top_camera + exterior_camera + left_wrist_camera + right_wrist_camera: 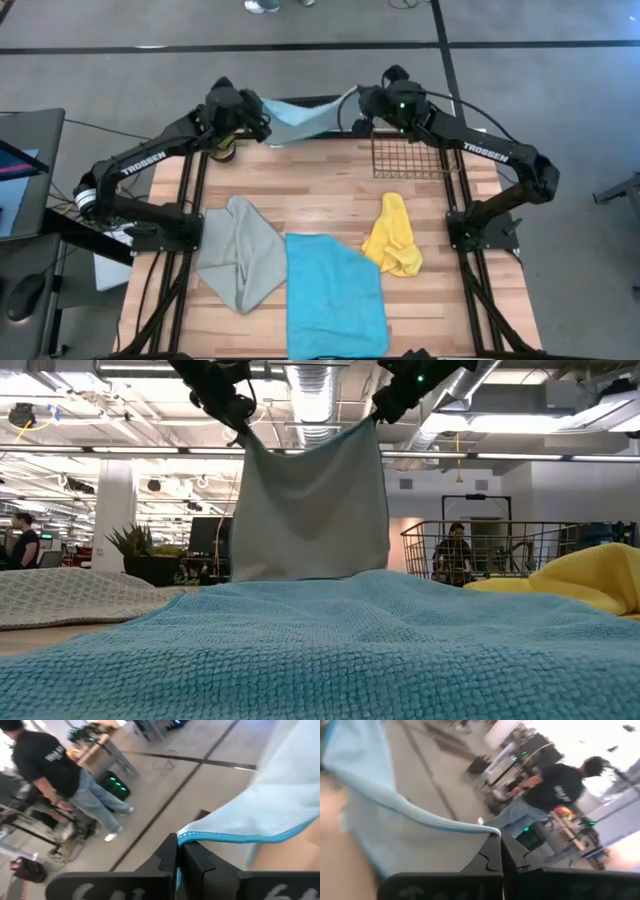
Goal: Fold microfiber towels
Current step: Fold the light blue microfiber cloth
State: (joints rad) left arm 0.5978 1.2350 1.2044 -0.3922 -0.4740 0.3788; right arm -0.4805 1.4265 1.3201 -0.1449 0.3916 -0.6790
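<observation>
You have the soft pale blue microfiber towel (312, 510) lifted beyond the wire mesh basket (410, 160). The left claw (262, 128) and the right claw (358, 122) each clench 1 top corner, probably so it hangs flat for folding.

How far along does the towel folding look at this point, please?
Nothing looks folded yet. In hand: the pale blue towel hangs between the left claw and right claw, each shut on a corner. Left: the grey-green towel, cyan towel and yellow towel lie unfolded.
</observation>
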